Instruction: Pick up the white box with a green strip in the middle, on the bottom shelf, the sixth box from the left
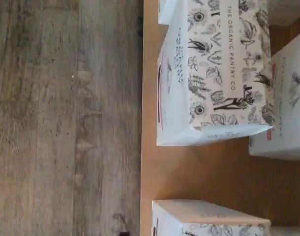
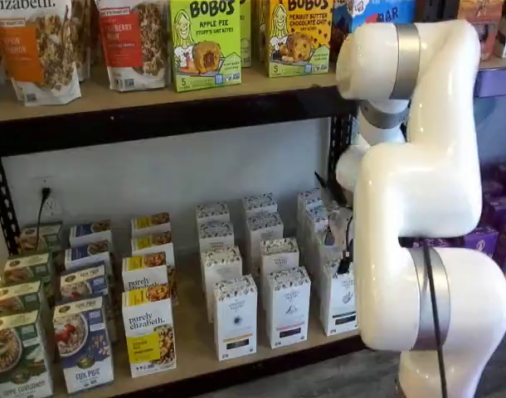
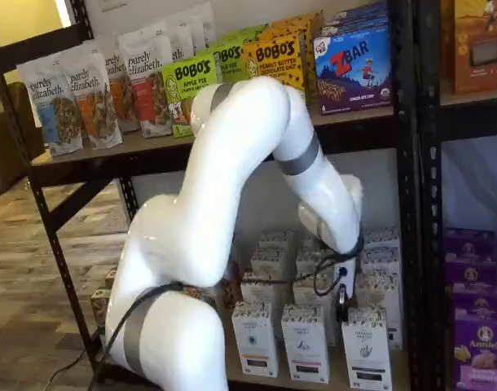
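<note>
We find the white box (image 3: 367, 349) at the front of the bottom shelf (image 3: 399, 376), upright on its pale wooden tabletop (image 2: 195, 348) and last on the right of three matching cartons in the front row. It has a speckled top band, a small emblem and a pale strip. In both shelf views it stands in place; in one, the arm hides the right edge of the box (image 2: 338, 298).

Just above it and slightly to its left hang the dark fingers (image 3: 341, 305) with a black cable looped beside them. They are small and seen side-on, so we cannot tell how wide they stand, and nothing shows between them.

Beside the box stand a white carton with a dark strip (image 2: 288, 307) and another white carton (image 2: 235, 317), with more rows of the same cartons behind. Further left are yellow Purely Elizabeth boxes (image 2: 149, 332).

The white xArm (image 2: 419, 166) bends across the right of the shelves. On the shelf above are Bobo's oat-bar boxes (image 2: 205, 41).

The wrist view looks down on the tabletop's edge (image 1: 199, 172), the grey wooden floor (image 1: 66, 123) and a botanical-printed carton top (image 1: 214, 73) reading "The Organic Pantry Co" — its side strip looks reddish.
</note>
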You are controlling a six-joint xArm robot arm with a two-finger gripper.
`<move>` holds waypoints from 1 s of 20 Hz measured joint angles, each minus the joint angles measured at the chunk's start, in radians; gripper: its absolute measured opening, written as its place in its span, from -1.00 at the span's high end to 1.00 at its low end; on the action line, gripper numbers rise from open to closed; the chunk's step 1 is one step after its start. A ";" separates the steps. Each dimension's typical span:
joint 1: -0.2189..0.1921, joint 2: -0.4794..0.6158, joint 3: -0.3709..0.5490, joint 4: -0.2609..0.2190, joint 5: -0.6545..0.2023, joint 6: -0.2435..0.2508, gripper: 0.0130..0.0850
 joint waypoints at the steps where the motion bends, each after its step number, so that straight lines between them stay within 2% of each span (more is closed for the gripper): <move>1: 0.000 0.001 -0.003 -0.025 0.005 0.023 -1.00; 2: 0.000 0.013 -0.023 -0.133 0.024 0.119 -1.00; 3: 0.002 0.020 -0.034 -0.167 0.032 0.150 -1.00; 7: 0.009 0.044 -0.064 -0.223 0.038 0.205 -1.00; 12: 0.009 0.087 -0.107 -0.322 0.033 0.291 -1.00; 20: -0.002 0.185 -0.222 -0.399 0.058 0.347 -1.00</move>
